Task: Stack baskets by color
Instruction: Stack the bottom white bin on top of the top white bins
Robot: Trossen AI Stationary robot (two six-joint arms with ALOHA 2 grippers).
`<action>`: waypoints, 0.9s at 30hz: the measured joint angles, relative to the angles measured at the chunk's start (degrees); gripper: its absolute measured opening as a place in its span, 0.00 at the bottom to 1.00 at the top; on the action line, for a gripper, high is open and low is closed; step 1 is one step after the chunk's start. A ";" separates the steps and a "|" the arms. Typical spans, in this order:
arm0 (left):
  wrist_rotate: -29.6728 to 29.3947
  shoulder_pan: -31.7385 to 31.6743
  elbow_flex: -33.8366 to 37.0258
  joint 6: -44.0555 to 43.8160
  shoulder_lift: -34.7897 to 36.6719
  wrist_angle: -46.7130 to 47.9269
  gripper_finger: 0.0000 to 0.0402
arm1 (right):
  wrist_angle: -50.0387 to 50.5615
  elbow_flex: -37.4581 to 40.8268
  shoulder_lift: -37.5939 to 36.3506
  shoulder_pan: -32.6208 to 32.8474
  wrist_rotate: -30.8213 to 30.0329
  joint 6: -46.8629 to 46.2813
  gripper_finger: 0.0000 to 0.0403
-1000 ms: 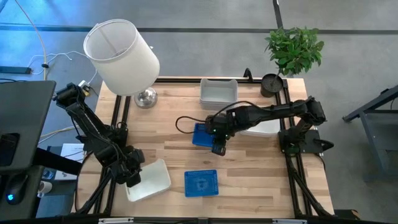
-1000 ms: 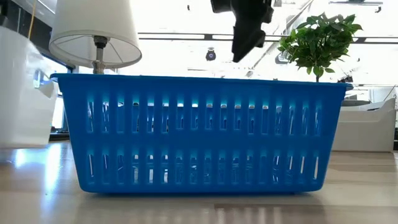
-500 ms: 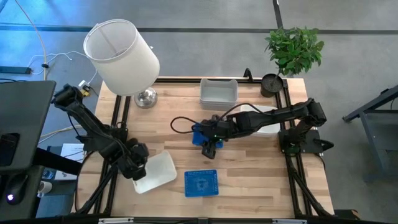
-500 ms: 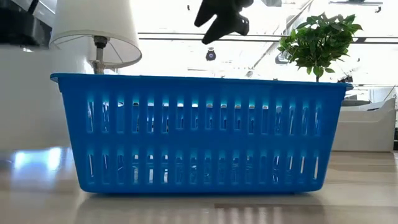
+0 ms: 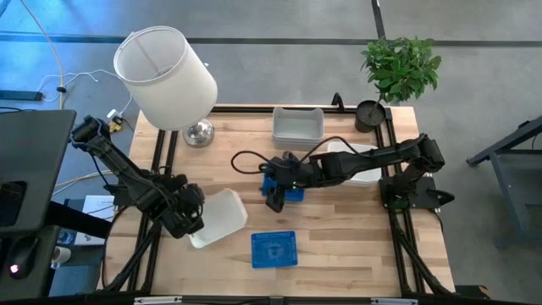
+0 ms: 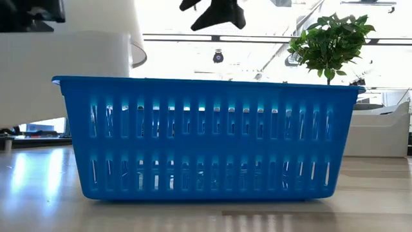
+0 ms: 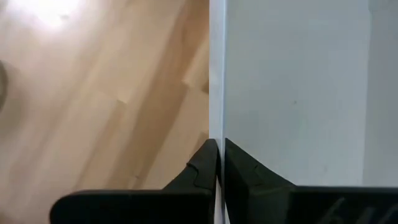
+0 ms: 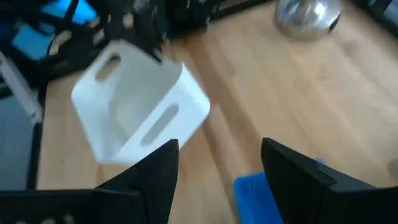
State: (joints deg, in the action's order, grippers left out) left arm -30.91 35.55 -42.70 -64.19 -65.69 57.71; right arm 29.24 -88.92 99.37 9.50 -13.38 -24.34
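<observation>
The left gripper (image 5: 188,222) pinches only a white basket's (image 5: 218,219) thin rim (it could slip), while the right gripper (image 5: 276,199), fingers spread, hovers nearby.

Lamp (image 5: 166,74), potted plant (image 5: 400,66), black pot (image 5: 369,113)

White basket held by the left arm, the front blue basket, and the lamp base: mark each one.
white basket (image 5: 220,216), high view, on its inner floor.
front blue basket (image 5: 274,249), high view, on its mesh bottom.
lamp base (image 5: 199,133), high view, on the silver foot.
</observation>
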 joint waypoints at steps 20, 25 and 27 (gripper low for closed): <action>-4.49 -10.56 -3.64 13.27 -1.01 6.15 0.00 | -7.40 0.00 0.00 -2.37 -11.64 11.28 0.54; -6.23 -12.62 -8.32 16.97 -1.57 10.59 0.00 | -7.51 0.00 0.00 -3.21 -11.64 11.32 0.54; -7.39 -13.83 -10.11 18.12 -2.65 13.07 0.00 | -7.68 0.00 0.00 -3.50 -11.42 11.34 0.54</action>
State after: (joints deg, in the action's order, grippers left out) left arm -38.31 21.72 -52.81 -46.07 -68.34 70.77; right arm 21.57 -88.92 99.37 5.99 -24.80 -12.99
